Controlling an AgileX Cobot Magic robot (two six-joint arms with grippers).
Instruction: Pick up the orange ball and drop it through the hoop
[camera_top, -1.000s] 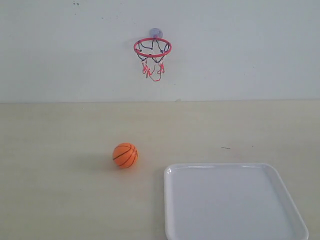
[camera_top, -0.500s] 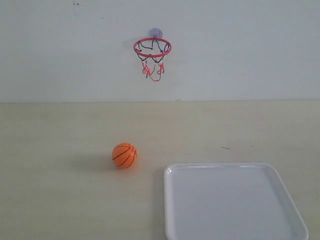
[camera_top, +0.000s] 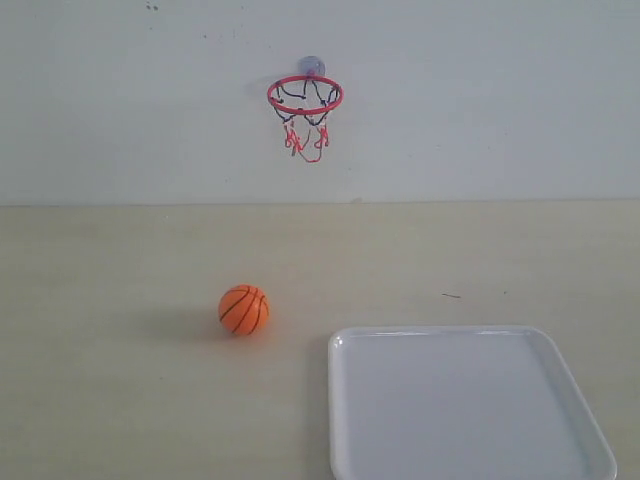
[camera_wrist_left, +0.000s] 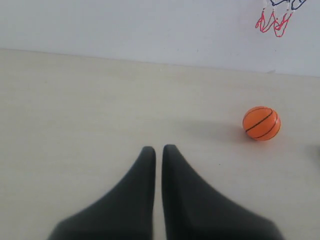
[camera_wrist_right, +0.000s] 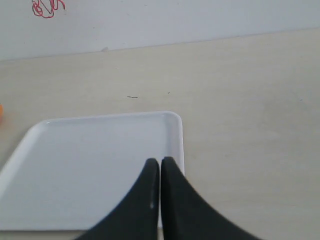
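Note:
The orange ball (camera_top: 244, 309) lies on the pale table, left of the white tray; the left wrist view shows this orange ball (camera_wrist_left: 261, 123) too, well off to one side of my left gripper (camera_wrist_left: 158, 150), which is shut with nothing in it. On the wall above hangs the hoop (camera_top: 305, 95) with its red ring, string net and suction cup; only the hoop's net tips (camera_wrist_left: 274, 22) show in the left wrist view. My right gripper (camera_wrist_right: 160, 161) is shut and empty, short of the tray's edge. Neither gripper appears in the exterior view.
A white square tray (camera_top: 345, 352) sits at the front right of the table, and the tray's rim (camera_wrist_right: 175, 125) shows in the right wrist view. A small dark mark (camera_top: 452, 296) lies on the tabletop behind it.
The orange ball has rolled slightly to the left on the table. My right gripper has come down and turned; nothing else has moved.

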